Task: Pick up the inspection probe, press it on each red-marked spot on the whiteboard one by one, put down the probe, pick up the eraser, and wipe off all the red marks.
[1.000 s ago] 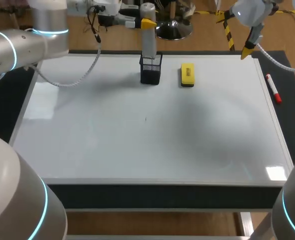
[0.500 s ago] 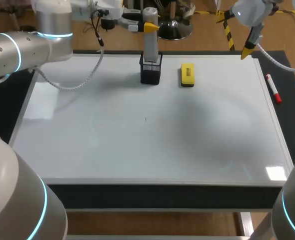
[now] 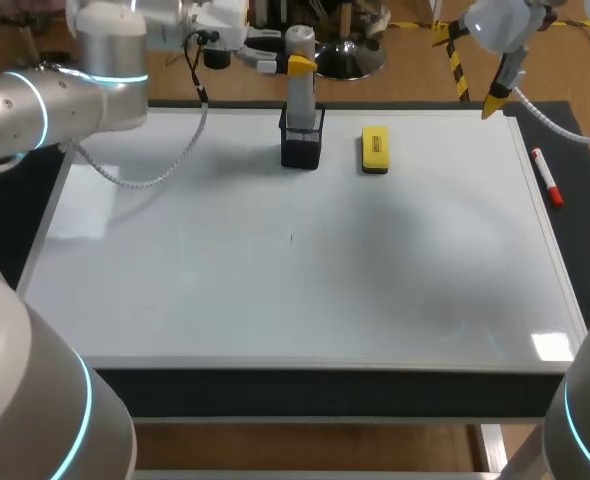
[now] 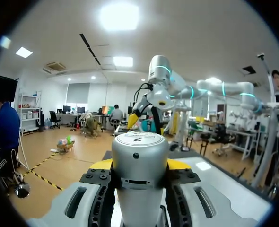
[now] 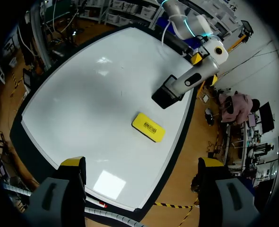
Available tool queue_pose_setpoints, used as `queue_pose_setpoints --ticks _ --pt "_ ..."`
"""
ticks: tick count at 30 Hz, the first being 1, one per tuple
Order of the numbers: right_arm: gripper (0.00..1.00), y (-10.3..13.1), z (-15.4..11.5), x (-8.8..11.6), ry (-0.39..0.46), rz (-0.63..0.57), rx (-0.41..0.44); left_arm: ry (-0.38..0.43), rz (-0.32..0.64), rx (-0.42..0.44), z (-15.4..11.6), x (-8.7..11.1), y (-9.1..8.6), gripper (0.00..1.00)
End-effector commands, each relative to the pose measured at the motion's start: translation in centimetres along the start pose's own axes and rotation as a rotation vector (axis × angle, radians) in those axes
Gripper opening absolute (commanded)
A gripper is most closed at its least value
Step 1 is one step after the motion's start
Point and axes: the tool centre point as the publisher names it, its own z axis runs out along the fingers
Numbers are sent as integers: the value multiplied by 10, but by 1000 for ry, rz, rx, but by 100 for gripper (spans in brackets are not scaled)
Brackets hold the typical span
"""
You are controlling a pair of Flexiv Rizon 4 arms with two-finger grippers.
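Whiteboard flat on table, red marker at its right edge. Yellow eraser near far edge, just beside black mesh holder, in which grey inspection probe stands upright. Left gripper clamped on probe's top from both sides; right gripper above far right corner, fingers spread wide.

Wooden floor surrounds the black-edged table.

My left arm and right arm are showing rounded silver-grey shells with cyan rings glowing at the joints. A grey cable is looping off the left arm. Grey fingers are ending in yellow tips.
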Motion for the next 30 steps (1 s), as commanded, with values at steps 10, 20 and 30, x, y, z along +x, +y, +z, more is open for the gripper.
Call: queue_pose_setpoints --ticks 10,20,30 --pt "100 0 -1 0 4 -1 2 24 -22 15 6 -7 31 0" --pt "100 0 -1 0 4 -1 2 36 -25 -5 5 -9 47 0" --pt "100 0 -1 0 4 -1 2 49 -18 -5 6 -10 54 0"
